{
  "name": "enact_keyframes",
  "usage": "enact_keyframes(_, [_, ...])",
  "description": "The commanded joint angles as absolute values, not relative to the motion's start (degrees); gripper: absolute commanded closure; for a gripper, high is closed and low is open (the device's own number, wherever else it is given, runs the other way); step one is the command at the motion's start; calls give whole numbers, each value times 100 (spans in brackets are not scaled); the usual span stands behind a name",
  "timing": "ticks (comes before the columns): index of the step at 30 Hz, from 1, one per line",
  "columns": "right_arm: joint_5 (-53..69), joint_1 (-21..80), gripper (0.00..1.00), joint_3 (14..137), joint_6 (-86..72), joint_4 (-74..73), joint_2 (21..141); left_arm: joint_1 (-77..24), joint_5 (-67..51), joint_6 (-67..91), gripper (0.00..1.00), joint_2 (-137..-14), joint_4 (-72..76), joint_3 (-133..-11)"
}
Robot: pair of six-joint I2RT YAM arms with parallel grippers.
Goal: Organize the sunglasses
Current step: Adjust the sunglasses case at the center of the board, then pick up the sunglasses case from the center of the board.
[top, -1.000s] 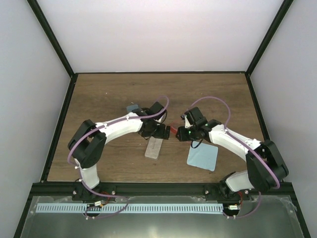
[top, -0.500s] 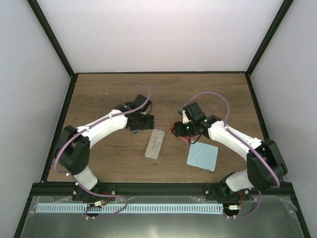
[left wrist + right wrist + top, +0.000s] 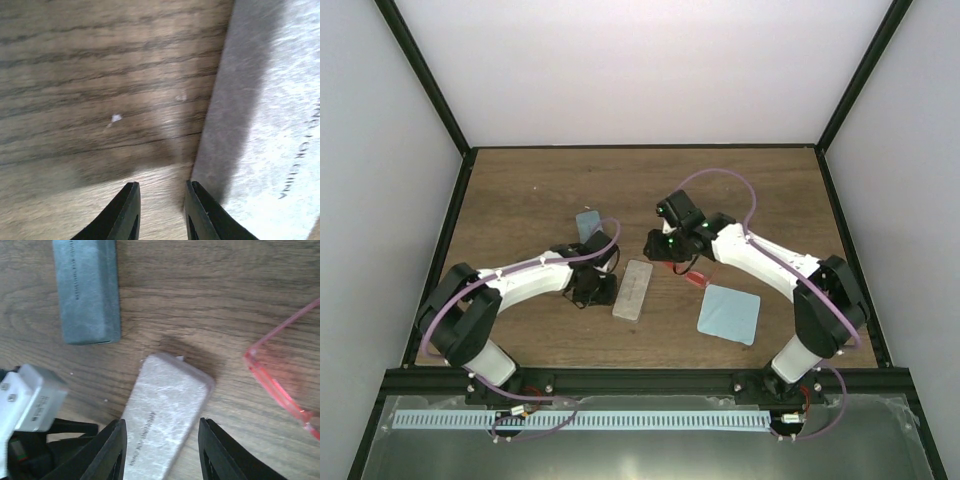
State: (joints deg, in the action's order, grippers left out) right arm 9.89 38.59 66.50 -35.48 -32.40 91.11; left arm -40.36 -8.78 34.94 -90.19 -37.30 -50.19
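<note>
The red-framed sunglasses (image 3: 697,278) lie on the wooden table, just right of my right gripper; the right wrist view shows one pink corner of the sunglasses (image 3: 270,380) at its right edge. My right gripper (image 3: 658,246) hovers open over the far end of a light grey oblong case (image 3: 633,289), and this grey case (image 3: 165,415) shows between the spread fingers. My left gripper (image 3: 592,291) is low on the table just left of that case, jaws a narrow gap apart with only wood between them. In the left wrist view the grey case (image 3: 270,125) fills the right side.
A blue-grey oblong case (image 3: 587,221) lies behind the left gripper; the same blue-grey case (image 3: 87,290) is at the top left of the right wrist view. A light-blue square cloth (image 3: 729,314) lies near the right front. Black frame rails border the table.
The right gripper let go of the red sunglasses and swung left over the grey case. The left gripper pulled back and down beside the case while its jaws narrowed.
</note>
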Motion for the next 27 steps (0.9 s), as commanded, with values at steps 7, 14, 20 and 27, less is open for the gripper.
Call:
enact_keyframes(7, [273,4211,52,7006,-4332,-3972,9275,-4114,-1907,3144,68,-9227,-3159,-5327])
enact_keyframes(14, [-270,4703,24,7561,-3648,-4389,9895,-3892,-1615,3300,56,-8474,-3287,-5058])
enact_keyframes(20, [-652,5205,17,8298,-3291,-4775,10729,-3015,-1331,3590,39,-7074,-3226,-4616])
enact_keyframes(27, [-814,5291,17,8464,-3381,-4895,11101,-2249,-1434,3490,29,-6459,-3426,-4365])
